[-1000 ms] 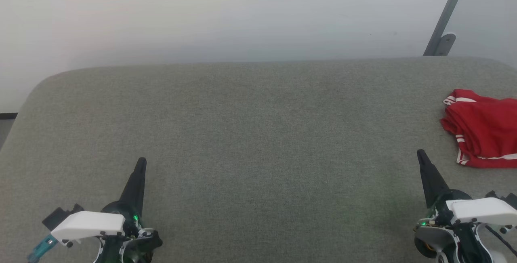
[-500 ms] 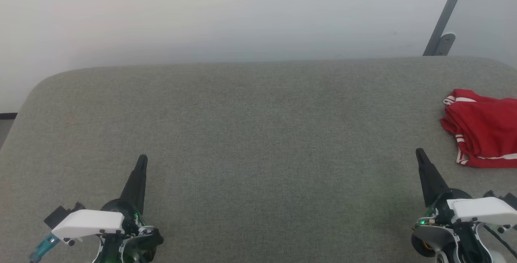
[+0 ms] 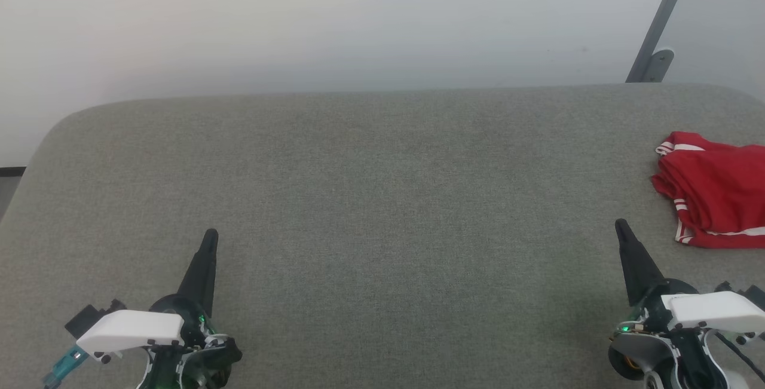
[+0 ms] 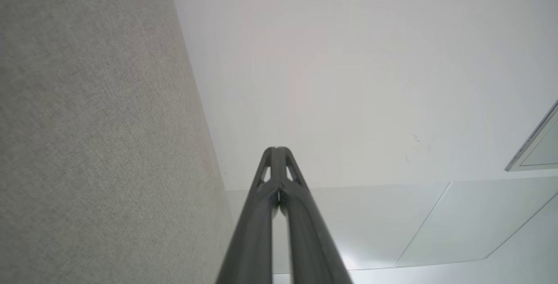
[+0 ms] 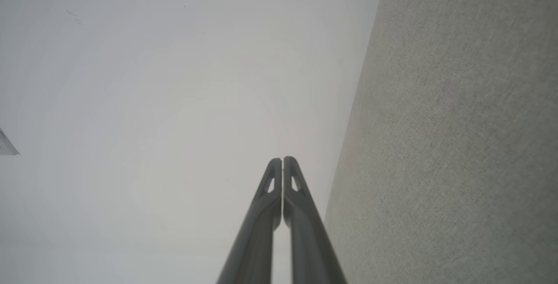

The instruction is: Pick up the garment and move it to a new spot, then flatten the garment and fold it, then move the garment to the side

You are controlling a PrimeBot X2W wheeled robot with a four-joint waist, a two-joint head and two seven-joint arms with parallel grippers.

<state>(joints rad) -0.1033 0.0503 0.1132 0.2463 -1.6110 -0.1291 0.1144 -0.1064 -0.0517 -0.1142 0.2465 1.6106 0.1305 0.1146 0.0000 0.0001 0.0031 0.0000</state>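
The garment [image 3: 717, 189], red with white stripe trim, lies folded in a bundle at the right edge of the grey padded surface [image 3: 382, 198], partly cut off by the head view's right border. My right gripper [image 3: 621, 226] is shut and empty, its tip a short way left of and nearer than the bundle, not touching it. At the lower left my left gripper [image 3: 210, 235] is shut and empty too, far from the garment. Each wrist view shows that arm's dark fingers pressed together: left gripper [image 4: 276, 149], right gripper [image 5: 283, 159].
A pale wall [image 3: 358, 18] rises behind the grey surface. A grey metal bracket [image 3: 657, 36] leans against it at the upper right. The surface's rounded left corner [image 3: 54, 132] drops off to a dark floor strip.
Both grippers held still. The garment has not moved.
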